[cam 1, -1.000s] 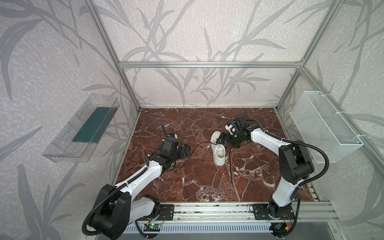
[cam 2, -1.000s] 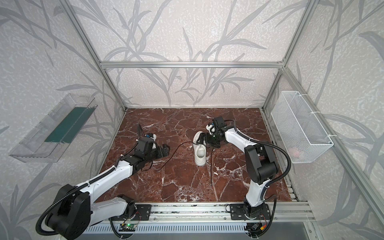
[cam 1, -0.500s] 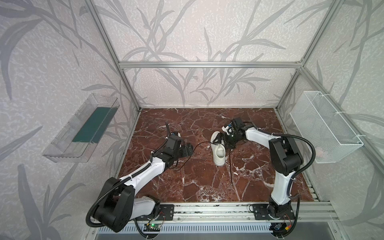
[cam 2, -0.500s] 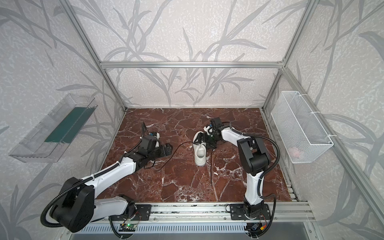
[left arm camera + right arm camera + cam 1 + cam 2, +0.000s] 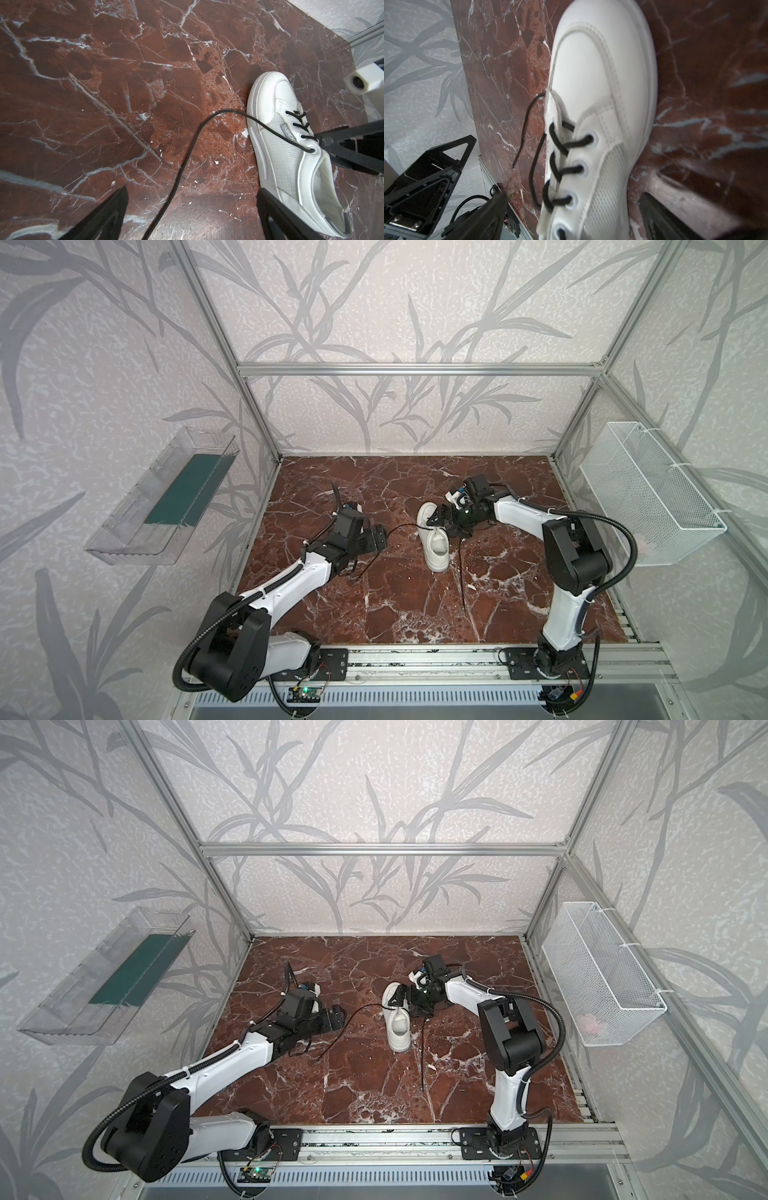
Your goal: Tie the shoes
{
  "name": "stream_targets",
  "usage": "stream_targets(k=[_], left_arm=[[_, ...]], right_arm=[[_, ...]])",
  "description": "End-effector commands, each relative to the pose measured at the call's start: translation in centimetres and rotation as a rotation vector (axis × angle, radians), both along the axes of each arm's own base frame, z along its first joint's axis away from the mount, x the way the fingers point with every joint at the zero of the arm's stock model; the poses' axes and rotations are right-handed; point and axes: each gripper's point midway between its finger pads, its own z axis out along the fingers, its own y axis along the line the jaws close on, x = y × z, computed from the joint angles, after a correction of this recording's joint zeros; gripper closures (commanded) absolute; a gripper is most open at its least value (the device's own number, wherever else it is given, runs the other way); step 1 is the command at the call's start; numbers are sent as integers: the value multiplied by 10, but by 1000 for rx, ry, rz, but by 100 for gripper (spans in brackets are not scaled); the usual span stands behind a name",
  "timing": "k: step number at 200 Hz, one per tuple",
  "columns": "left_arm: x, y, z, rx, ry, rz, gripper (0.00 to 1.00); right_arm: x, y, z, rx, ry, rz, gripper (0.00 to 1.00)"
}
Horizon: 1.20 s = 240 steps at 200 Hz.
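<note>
The white sneaker [image 5: 435,545] [image 5: 397,1027] stands on the marble floor with its toe toward the back wall. One black lace [image 5: 395,528] trails left from it; another lace [image 5: 460,578] runs toward the front rail. My right gripper [image 5: 441,522] [image 5: 402,1001] hangs open over the lacing. In the right wrist view this gripper [image 5: 573,195] straddles the sneaker [image 5: 600,99] at its eyelets. My left gripper [image 5: 380,537] [image 5: 337,1017] is open, left of the shoe. In the left wrist view the lace [image 5: 187,153] lies on the floor between the fingers of that gripper [image 5: 192,193].
A white wire basket [image 5: 648,489] hangs on the right wall and a clear tray [image 5: 166,497] on the left wall. The aluminium rail [image 5: 415,662] with both arm bases runs along the front. Cage posts stand at the back corners.
My right gripper has shifted left and a little forward, over the shoe's lacing. The left gripper has edged slightly toward the shoe. Both stay open.
</note>
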Motion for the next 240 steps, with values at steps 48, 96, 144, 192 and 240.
stream_targets(k=[48,96,144,192,240], left_arm=[[3,-4,5,-2,-2,6,2],[5,-7,8,-7,-2,-4,2],[-2,-5,11,-13,-1,0,2],[-3,-9,12,-25,6,-14,2],[-2,-9,12,-23,5,-17,2]], right_arm=[[-43,-6,25,64,-7,16,2],[-50,6,40,175,0,45,2],[-48,-31,54,33,-71,-66,2],[-69,-70,48,-178,-99,-104,5],[-81,-32,41,40,-24,-51,5]])
